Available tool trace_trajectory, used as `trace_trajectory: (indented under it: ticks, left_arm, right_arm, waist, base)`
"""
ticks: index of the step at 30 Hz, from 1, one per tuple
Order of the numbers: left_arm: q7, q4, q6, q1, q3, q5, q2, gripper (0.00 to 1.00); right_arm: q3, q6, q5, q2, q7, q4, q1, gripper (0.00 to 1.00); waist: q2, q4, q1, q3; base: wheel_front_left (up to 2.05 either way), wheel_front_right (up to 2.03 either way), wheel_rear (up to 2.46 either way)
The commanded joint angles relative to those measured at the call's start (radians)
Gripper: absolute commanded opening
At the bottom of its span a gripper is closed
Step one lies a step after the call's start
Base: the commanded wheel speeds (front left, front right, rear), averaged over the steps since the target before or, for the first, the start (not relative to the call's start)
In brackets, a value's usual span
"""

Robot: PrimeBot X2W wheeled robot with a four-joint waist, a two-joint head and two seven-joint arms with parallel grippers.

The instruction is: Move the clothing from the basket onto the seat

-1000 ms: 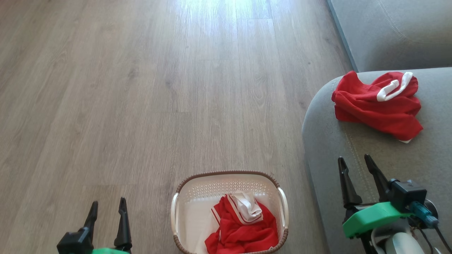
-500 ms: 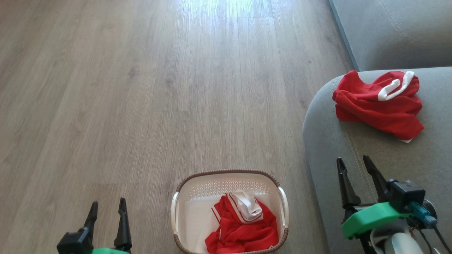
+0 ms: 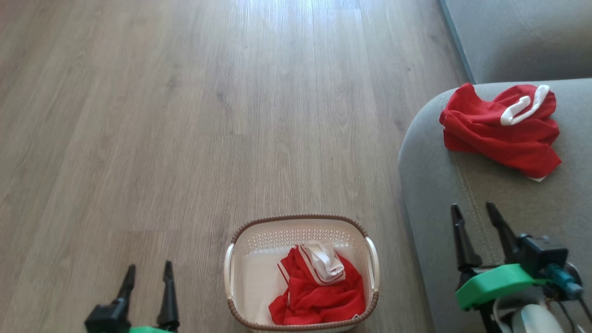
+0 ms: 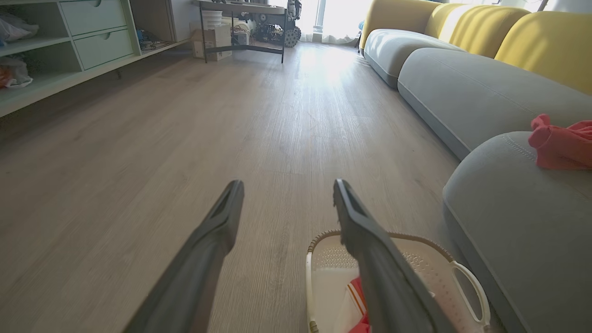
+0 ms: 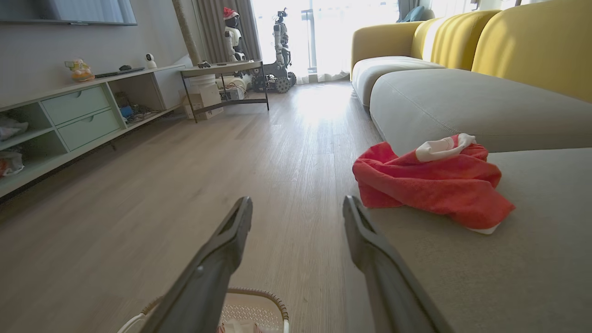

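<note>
The white basket [image 3: 240, 259] with a brown rim stands on the floor at the bottom centre of the head view. In it lies a crumpled red garment [image 3: 319, 296] with white-striped trim. A second red garment [image 3: 502, 132] with a white collar band rests on the grey seat [image 3: 439, 194] at the right, also seen in the right wrist view [image 5: 430, 185]. My left gripper [image 3: 148, 270] hovers open over the floor left of the basket. My right gripper [image 3: 476, 212] is open above the seat's front edge, empty.
Wood-look floor [image 3: 185, 115] stretches ahead. More grey sofa cushions [image 4: 462, 88] with yellow backs [image 5: 532, 46] run along the right. A low shelf unit [image 5: 69, 120] lines the left wall, and a dark-framed table [image 5: 222, 83] stands far ahead.
The head camera has tilted slightly, so the basket and seat garment sit higher in the view. Both grippers stay open and roughly where they were.
</note>
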Motion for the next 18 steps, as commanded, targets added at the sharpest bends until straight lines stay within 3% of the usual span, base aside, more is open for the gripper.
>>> trace_trajectory:
  ticks: [1,10,18]
  left_arm:
    - [0.0,-0.023,-0.005,-0.056,0.017,0.015,0.003,1.0]
    - [0.033,0.045,-0.051,-0.168,-0.079,0.054,-0.046,1.0]
    - [0.041,0.209,-0.113,-0.364,-0.162,0.097,-0.118,1.0]
  right_arm:
    - [0.002,0.0,-0.006,0.0,-0.012,-0.039,-0.04,1.0]
    - [-0.066,0.0,-0.049,0.0,-0.012,-0.099,-0.1,1.0]
    - [-0.073,0.0,-0.061,0.0,-0.012,-0.178,-0.205,1.0]
  waist:
    - [0.0,0.0,0.0,0.013]
    - [0.0,-0.013,0.0,0.134]
    - [0.0,-0.062,0.0,0.33]
  base:
    - [0.0,0.0,0.0]
    - [0.0,0.0,0.0]
    - [0.0,0.0,0.0]
